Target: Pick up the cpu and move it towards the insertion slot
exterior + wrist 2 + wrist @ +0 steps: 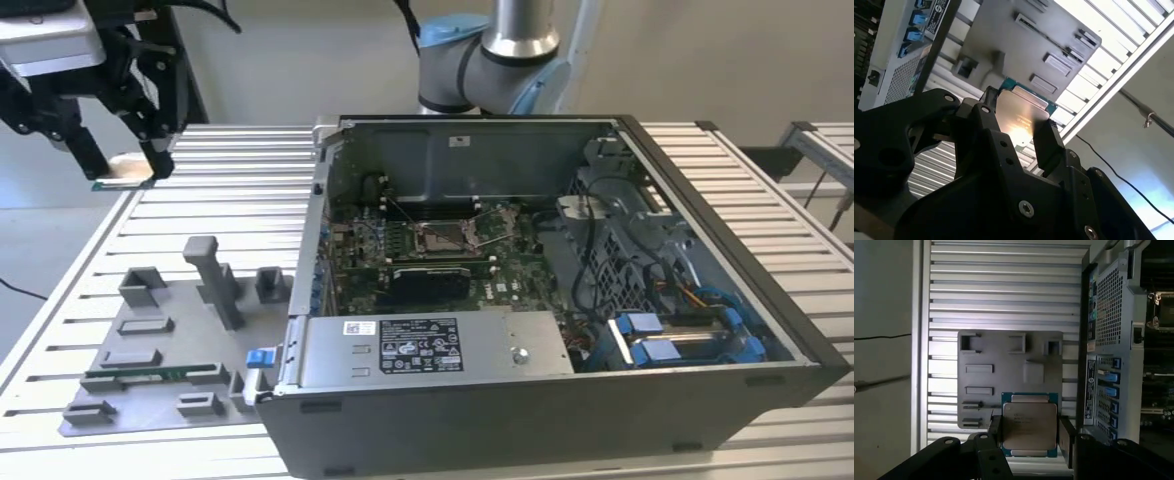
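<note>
Gripping the cpu (1029,426) by two opposite edges, our gripper (1030,434) is closed only to chip width (metal face towards the first wrist view). We hang over the table's (240,160) far corner on the exterior view's left, beyond the grey fixture plate (160,330). The computer case (534,400) wall stands between us and the insertion slot (447,236).

cpu (1029,425): glossy silver metal lid, mirror glare, green rim | end effector (1030,437): matt black, smooth, bright screw heads | table (240,170): ribbed silvery metal, satin sheen | fixture plate (1004,355): matt grey plastic look | insertion slot (442,236): shiny metal frame | computer case (534,420): dull grey sheet metal
</note>
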